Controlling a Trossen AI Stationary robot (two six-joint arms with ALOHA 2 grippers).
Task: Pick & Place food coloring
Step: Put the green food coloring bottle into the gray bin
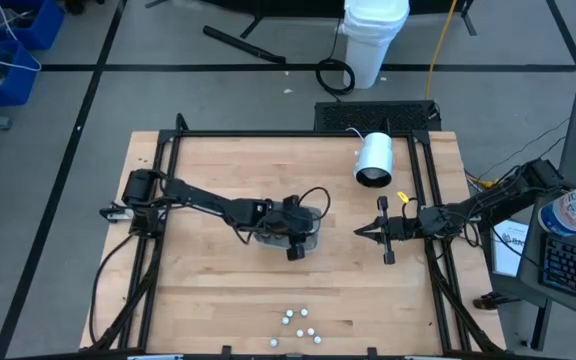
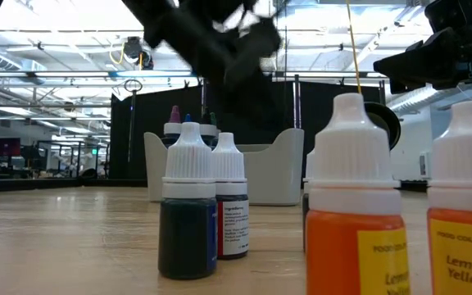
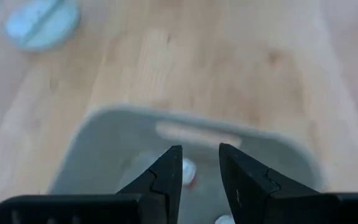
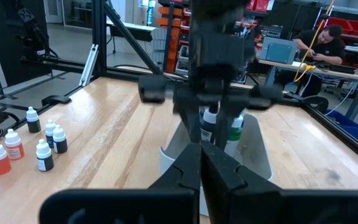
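Several food coloring bottles [image 1: 299, 325] stand on their bases near the table's near edge. The low view shows them close up: a teal one [image 2: 187, 209], a red one [image 2: 230, 205] and orange ones [image 2: 355, 201]. The grey tray [image 1: 315, 240] sits mid-table with a few bottles standing in it [image 4: 235, 127]. My left gripper [image 3: 199, 152] hangs open above the tray [image 3: 191, 121], and a white-capped bottle [image 3: 189, 172] shows below the gap between its fingers. My right gripper [image 4: 201, 165] is shut and waits to the tray's right [image 1: 361, 232], pointing at it.
A large white cylinder [image 1: 375, 160] lies on its side toward the far right of the table. A black frame [image 1: 298, 133] runs along the table's edges. Bare wood lies between the tray and the loose bottles. A person [image 4: 325, 40] sits at a desk beyond the table.
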